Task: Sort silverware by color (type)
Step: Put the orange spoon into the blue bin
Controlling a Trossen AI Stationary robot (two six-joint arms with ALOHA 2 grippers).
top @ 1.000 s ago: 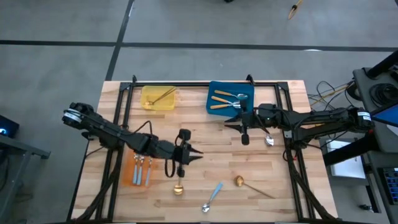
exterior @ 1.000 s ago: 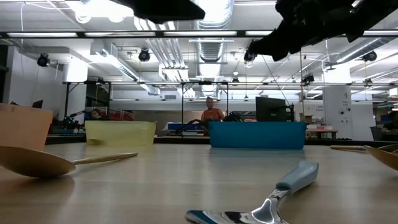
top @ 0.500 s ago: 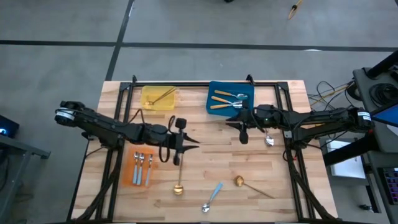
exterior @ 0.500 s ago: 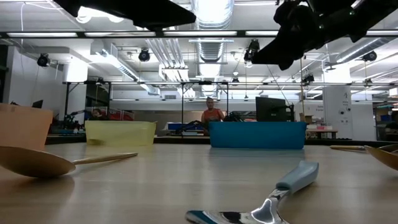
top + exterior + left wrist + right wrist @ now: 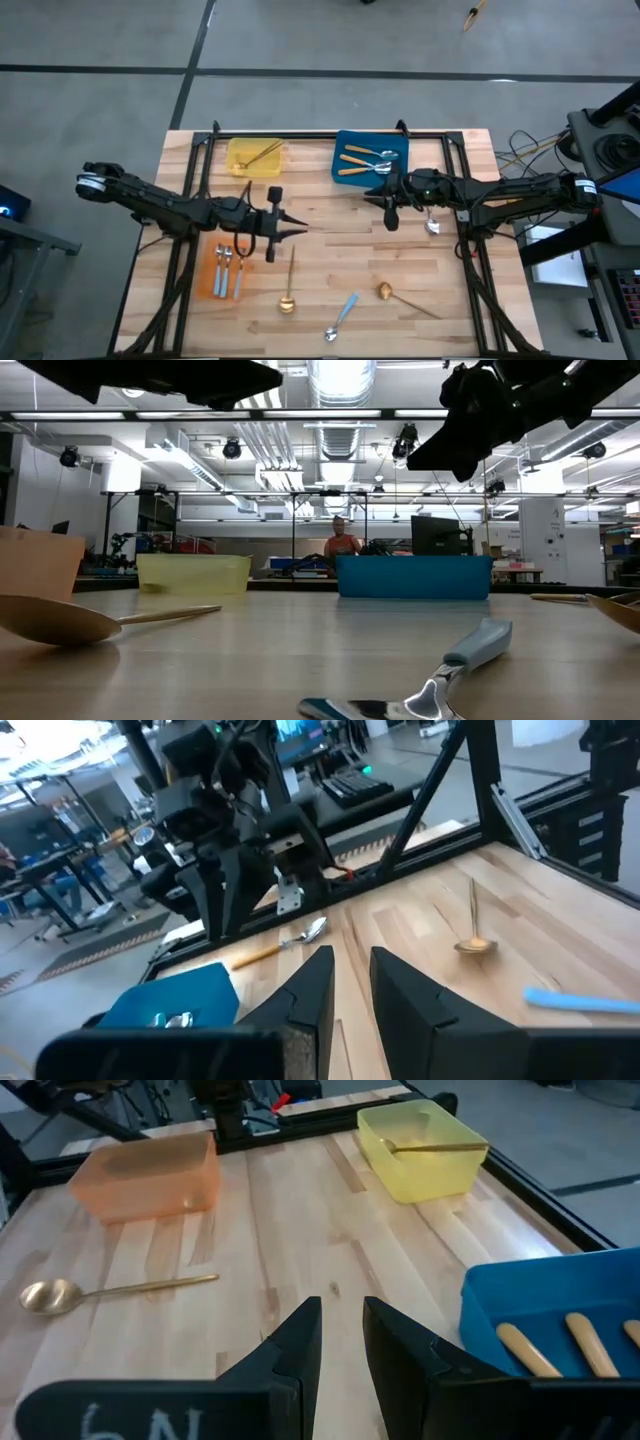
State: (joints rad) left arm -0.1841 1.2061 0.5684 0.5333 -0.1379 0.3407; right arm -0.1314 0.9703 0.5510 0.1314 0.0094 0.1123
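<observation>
Now | left tool (image 5: 287,224): fingers slightly apart, empty | right tool (image 5: 377,196): fingers slightly apart, empty, near blue tray (image 5: 398,141)

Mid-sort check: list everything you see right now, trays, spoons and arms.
Table: one, light wood.
Yellow tray: one, far left; one gold spoon inside.
Blue tray: one, far middle; at least two orange-handled spoons inside.
Orange tray: one, near left; three blue-handled spoons inside.
Loose gold spoons: two, near middle and near right.
Loose blue-handled spoon: one, near edge.
Loose orange-handled spoon: one, under the right arm.
Person: one, far background.
Left gripper: mid-table, empty.
Right gripper: beside the blue tray, empty.
</observation>
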